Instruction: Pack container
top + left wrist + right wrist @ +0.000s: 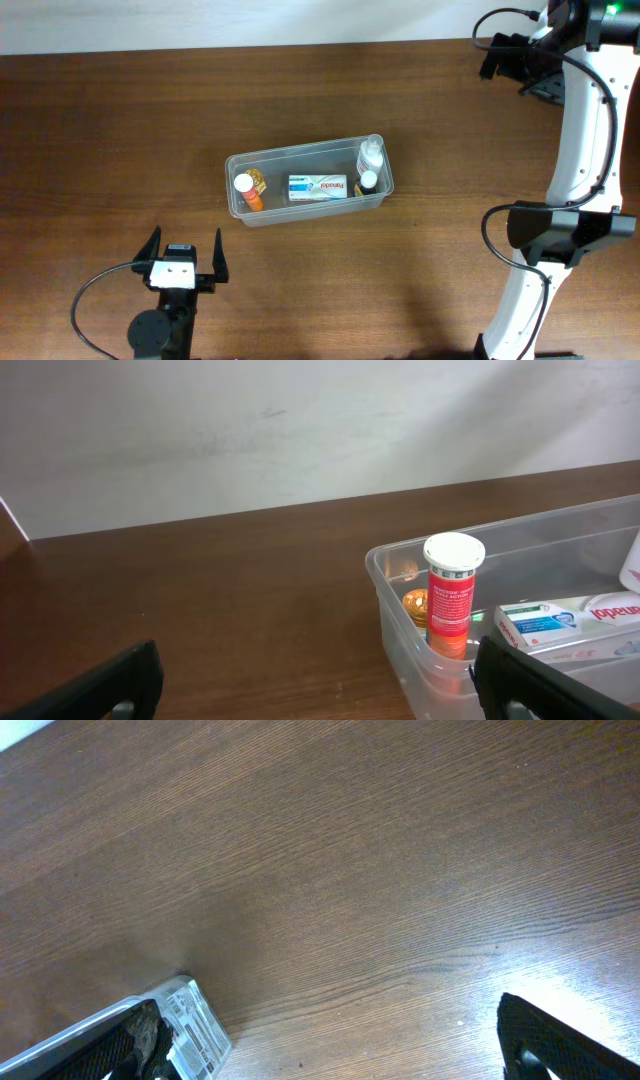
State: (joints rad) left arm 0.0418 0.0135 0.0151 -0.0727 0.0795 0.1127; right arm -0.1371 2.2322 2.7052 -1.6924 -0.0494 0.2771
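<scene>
Overhead view shows the clear plastic container [310, 208] near the middle of the brown wooden table [100, 120]. Several things are inside it. An orange tube with a white cap [246, 191] stands at the left end. A white and blue box [318, 187] lies flat in the middle. A clear bottle [370, 155] and a small dark bottle with a white cap [368, 182] are at the right end.

The left gripper [185, 250] is near the front of the table, close to the container's left end but not touching it. Its fingers are spread wide and hold nothing. In the left wrist view, one black finger hides part of the container's near corner.

The right gripper [512, 65] is far away at the back right corner. Its fingers are spread wide too, with only bare wood between them. A black cable [95, 285] curls beside the left arm.
</scene>
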